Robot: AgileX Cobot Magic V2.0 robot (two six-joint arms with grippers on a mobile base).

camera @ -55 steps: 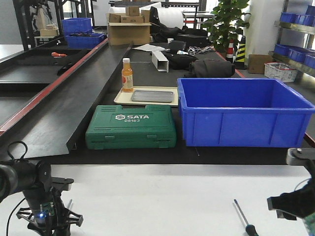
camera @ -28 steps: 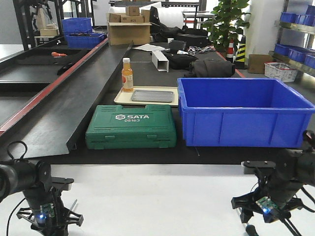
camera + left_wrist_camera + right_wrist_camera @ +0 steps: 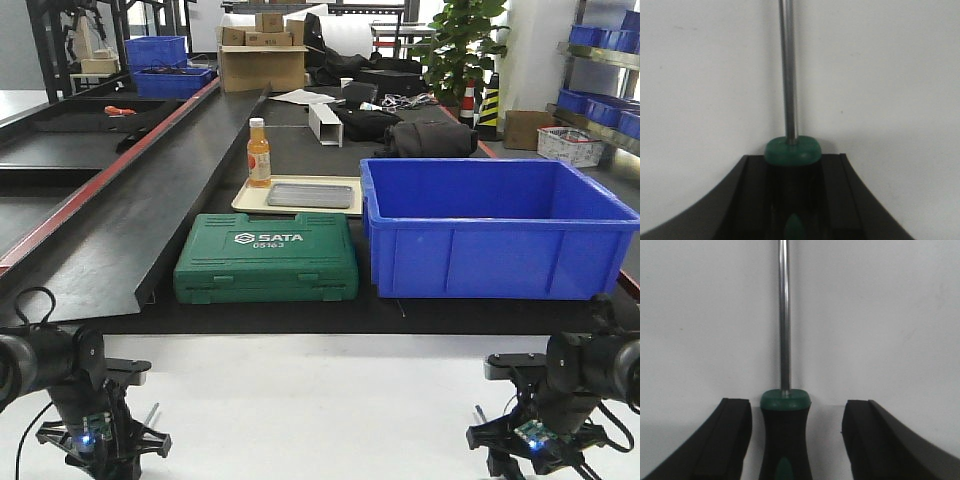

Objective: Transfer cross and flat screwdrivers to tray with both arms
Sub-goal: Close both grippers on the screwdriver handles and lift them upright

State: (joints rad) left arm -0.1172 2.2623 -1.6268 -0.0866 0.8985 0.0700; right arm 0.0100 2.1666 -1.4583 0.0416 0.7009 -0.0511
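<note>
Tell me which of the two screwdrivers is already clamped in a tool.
The left arm's screwdriver: the left tool is closed flush on its handle. The right tool straddles the other screwdriver with gaps both sides.

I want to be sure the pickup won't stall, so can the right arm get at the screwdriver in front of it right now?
Probably yes. The jaws of the right gripper stand open either side of the screwdriver handle, a gap on each side, and only bare white table lies around it.

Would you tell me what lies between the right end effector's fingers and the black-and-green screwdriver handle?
Only bare white tabletop, either side of the black-and-green screwdriver handle; the right wrist view shows the black fingers clear of it.
</note>
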